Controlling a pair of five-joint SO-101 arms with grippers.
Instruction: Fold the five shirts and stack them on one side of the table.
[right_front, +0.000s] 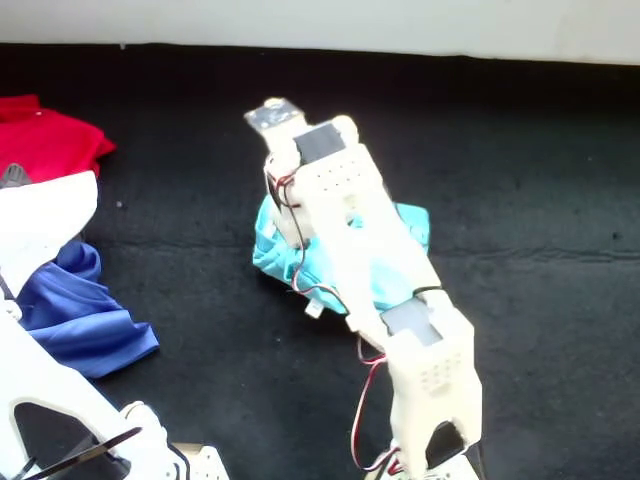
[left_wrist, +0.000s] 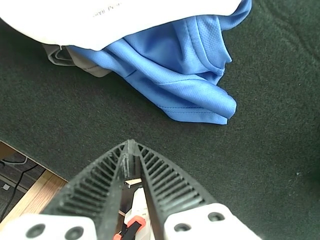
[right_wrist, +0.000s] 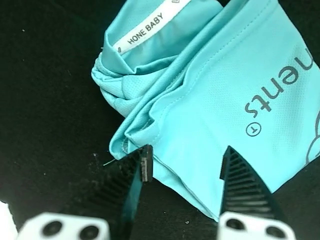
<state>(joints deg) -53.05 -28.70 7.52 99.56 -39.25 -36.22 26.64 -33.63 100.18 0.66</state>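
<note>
open jaws over a bunched teal shirt: a bad pinch is the danger

at the table's left edge the red shirt (right_front: 45, 140), white shirt (right_front: 40, 225) and blue shirt (right_front: 75, 310) lie heaped and overlapping, none folded. the left gripper (left_wrist: 131, 150) is clenched on nothing, above the black mat (right_front: 540, 200) near the blue one. mid-table the teal shirt (right_wrist: 215, 85) lies crumpled, and the right gripper (right_wrist: 186, 160) hangs released over its lower edge. closing here would likely trap several layers, dragging the bundle instead of spreading it. the arm's loose wires (right_front: 365, 400) could also snag the cloth.
</note>
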